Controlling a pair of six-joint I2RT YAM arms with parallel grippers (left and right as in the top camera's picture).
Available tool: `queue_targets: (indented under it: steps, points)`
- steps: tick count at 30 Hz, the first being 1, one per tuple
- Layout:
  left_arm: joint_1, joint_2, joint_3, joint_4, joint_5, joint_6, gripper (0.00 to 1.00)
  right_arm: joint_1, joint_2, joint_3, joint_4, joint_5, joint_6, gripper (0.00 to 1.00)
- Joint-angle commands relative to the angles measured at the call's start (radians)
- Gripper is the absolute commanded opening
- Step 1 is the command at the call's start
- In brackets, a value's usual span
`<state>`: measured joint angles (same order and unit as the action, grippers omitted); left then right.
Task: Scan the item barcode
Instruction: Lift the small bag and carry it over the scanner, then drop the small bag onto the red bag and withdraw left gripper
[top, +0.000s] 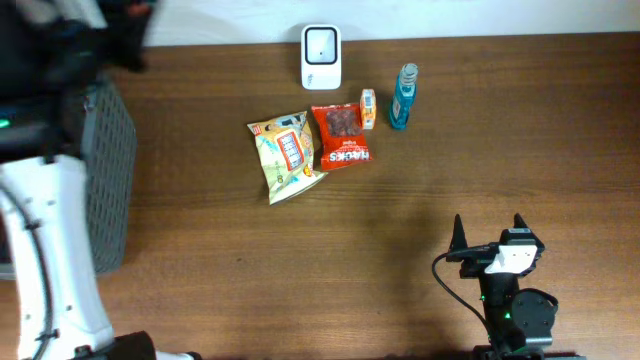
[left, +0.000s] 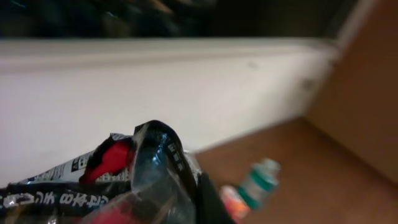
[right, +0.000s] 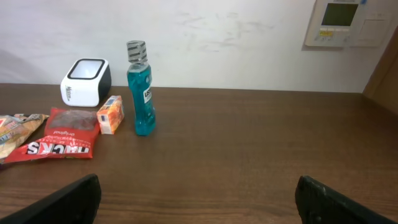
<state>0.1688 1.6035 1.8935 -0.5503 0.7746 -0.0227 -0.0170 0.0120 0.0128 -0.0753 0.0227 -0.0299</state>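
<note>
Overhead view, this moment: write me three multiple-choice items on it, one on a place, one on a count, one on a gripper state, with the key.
1. Seen from overhead, where does the blue bottle stand relative to the orange box?
A) left of it
B) right of it
C) on top of it

2. How many items are grouped by the scanner, not counting the scanner itself?
A) two
B) four
C) six

3. The right gripper is:
A) shut on the bottle
B) shut on a bag
C) open and empty

Key:
1 B, the bottle is on the box's right side in the picture.
2 B, there are the yellow bag, the red bag, the box and the bottle.
3 C, its fingers stand apart over bare table, with nothing between them.
</note>
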Motion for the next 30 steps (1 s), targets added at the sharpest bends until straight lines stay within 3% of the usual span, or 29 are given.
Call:
queue_targets:
  steps: [1,4,9,23,25,27,29,30]
  points:
    - [-0.139,0.025,0.007,-0.066,-0.133,-0.010,0.00,-0.005,-0.003,-0.007,-0.004,0.012,0.000,0.98]
    - [-0.237,0.066,0.007,-0.154,-0.253,-0.007,0.00,-0.005,-0.003,-0.007,-0.004,0.012,0.000,0.99]
    - [-0.367,0.178,0.007,-0.274,-0.284,-0.007,0.00,-0.005,-0.003,-0.007,-0.004,0.012,0.000,0.98]
    - [-0.580,0.479,0.007,-0.289,-0.354,-0.007,0.00,-0.005,-0.003,-0.007,-0.004,0.012,0.000,0.98]
    - [-0.581,0.486,0.007,-0.289,-0.354,-0.007,0.32,-0.005,-0.003,-0.007,-0.004,0.012,0.000,0.98]
    - [-0.578,0.485,0.008,-0.287,-0.354,-0.007,0.78,-0.005,-0.003,-0.007,-0.004,0.012,0.000,0.98]
    - [-0.574,0.485,0.010,-0.285,-0.353,-0.007,0.98,-0.005,-0.003,-0.007,-0.004,0.012,0.000,0.98]
    - [-0.569,0.485,0.010,-0.285,-0.353,-0.007,1.00,-0.005,-0.003,-0.007,-0.004,0.012,0.000,0.98]
